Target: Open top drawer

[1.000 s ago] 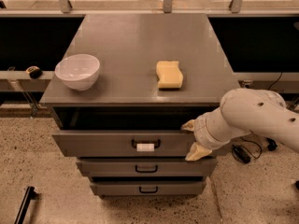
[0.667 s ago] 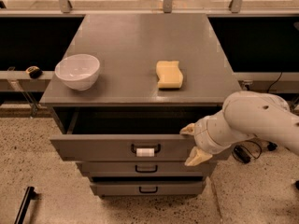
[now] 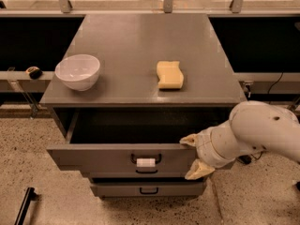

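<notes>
The top drawer (image 3: 103, 156) of the grey cabinet (image 3: 140, 36) stands pulled well out, and its dark inside shows empty. Its black handle (image 3: 146, 159) bears a small white tag. My gripper (image 3: 194, 154) is at the right end of the drawer front. The fingers are spread, with the upper fingertip (image 3: 189, 139) over the front's top edge and the lower one (image 3: 198, 171) at its bottom edge. My white arm (image 3: 262, 130) reaches in from the right.
A white bowl (image 3: 78, 71) and a yellow sponge (image 3: 169, 74) sit on the cabinet top. A narrower drawer (image 3: 147, 189) with a plain black handle shows below. A black bar (image 3: 23, 209) lies on the speckled floor at the lower left.
The top drawer has slid further out toward the camera, and my gripper has moved with its right end, down and forward.
</notes>
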`<action>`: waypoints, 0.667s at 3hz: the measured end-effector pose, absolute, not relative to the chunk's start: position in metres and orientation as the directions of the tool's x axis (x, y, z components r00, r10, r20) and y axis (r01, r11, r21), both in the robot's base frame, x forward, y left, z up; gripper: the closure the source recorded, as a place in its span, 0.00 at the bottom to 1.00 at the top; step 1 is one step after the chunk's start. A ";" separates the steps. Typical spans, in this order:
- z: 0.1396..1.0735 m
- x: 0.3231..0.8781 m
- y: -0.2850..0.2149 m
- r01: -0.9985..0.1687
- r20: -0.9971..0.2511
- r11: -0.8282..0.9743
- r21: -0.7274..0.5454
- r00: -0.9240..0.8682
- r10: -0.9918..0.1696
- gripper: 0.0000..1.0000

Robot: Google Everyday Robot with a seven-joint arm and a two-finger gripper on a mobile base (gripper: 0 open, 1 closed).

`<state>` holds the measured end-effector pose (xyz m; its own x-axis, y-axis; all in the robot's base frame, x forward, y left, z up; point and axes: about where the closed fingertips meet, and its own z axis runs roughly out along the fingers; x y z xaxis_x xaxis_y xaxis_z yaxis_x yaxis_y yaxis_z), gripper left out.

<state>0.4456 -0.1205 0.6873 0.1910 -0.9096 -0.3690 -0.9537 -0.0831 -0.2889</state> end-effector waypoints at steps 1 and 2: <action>0.686 0.428 -0.122 -0.963 -0.403 -0.054 -0.265 0.161 -0.901 0.36; 0.697 0.410 -0.123 -0.964 -0.450 -0.020 -0.266 0.143 -0.881 0.36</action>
